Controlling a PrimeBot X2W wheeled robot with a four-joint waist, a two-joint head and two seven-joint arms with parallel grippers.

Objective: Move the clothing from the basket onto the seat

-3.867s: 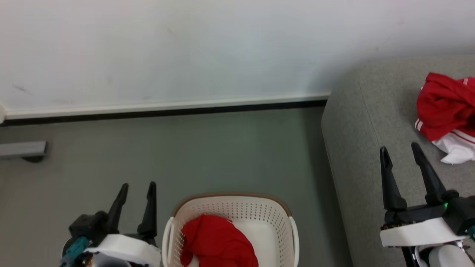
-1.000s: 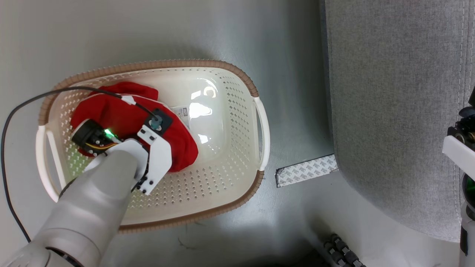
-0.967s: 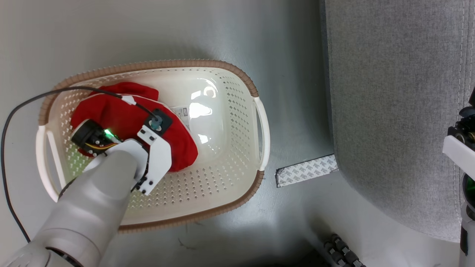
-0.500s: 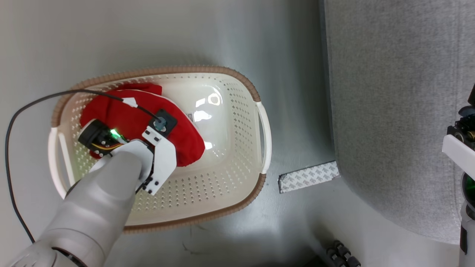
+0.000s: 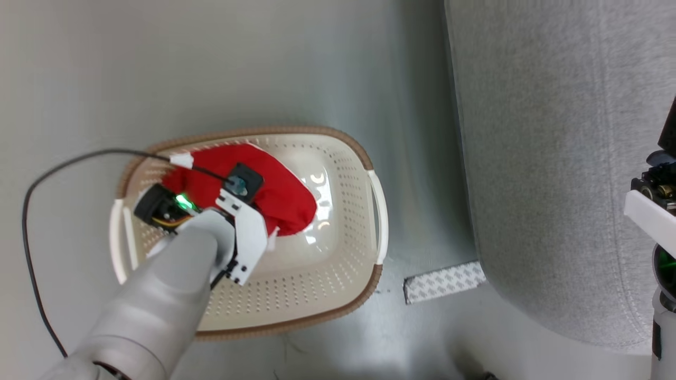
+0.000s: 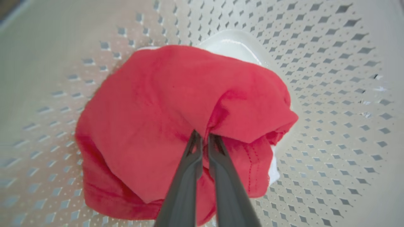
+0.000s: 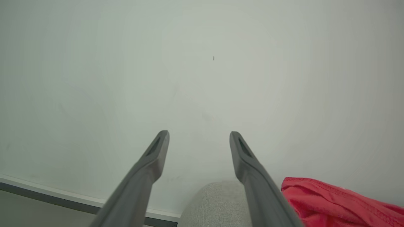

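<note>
In the left wrist view, the left gripper [image 6: 202, 137] is seen pinched shut on a raised fold of the clothing [image 6: 164, 104], with red fabric caught between the two dark fingers, which nearly touch. A white part of the cloth and stitched hem lines are shown at the bundle's lower right edge there. From the head view the grip cannot be judged, since the pale forearm and wrist housing lie over the cloth. The wider layout is given by that view instead. The basket [image 5: 296, 295] stands on the grey floor [image 5: 211, 68] with the seat [image 5: 554, 158] near it on the right, not touching it. A strip of patterned tape [image 5: 444, 282] lies on the floor between them. The clothing is found in the upper half of the basket, its long axis running from upper left to lower right. The basket's own long axis runs roughly left to right, with a white handle at each end. A black cable [image 5: 31, 211] is looped from the wrist across the rim. In the right wrist view the right gripper [image 7: 199, 135] is held wide apart with nothing between its fingers, pointed at a pale wall [image 7: 202, 63], and a second red garment [image 7: 331, 201] lies on the seat. The print on the tape is too small to be read.
</note>
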